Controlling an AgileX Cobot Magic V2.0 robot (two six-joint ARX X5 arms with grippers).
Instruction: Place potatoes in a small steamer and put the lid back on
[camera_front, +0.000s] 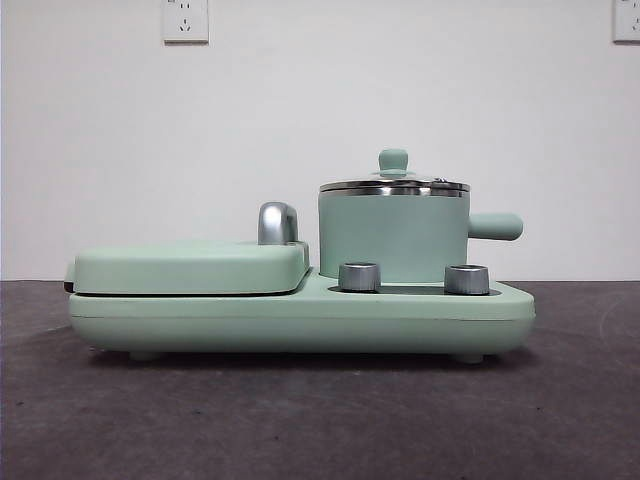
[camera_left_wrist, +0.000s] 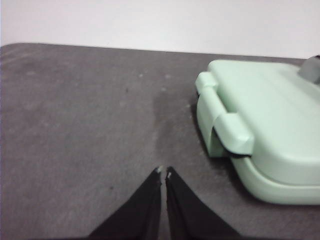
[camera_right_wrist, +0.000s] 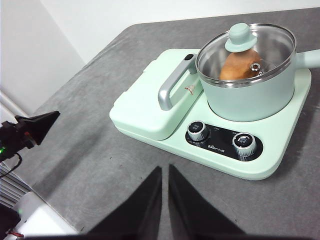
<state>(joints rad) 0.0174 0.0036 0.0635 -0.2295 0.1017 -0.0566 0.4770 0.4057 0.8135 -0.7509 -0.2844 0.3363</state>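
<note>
One potato (camera_right_wrist: 239, 66) sits inside my one small steamer (camera_front: 393, 236), showing through the glass of the single lid (camera_right_wrist: 245, 49) seated on its rim. The steamer stands on the cooker base (camera_front: 300, 318), two knobs (camera_right_wrist: 198, 130) at its 6 o'clock, one griddle (camera_front: 190, 267) at its 9 o'clock. My left gripper (camera_left_wrist: 163, 172) and right gripper (camera_right_wrist: 165, 170) are both pressed together, empty, above the table (camera_left_wrist: 75, 125).
</note>
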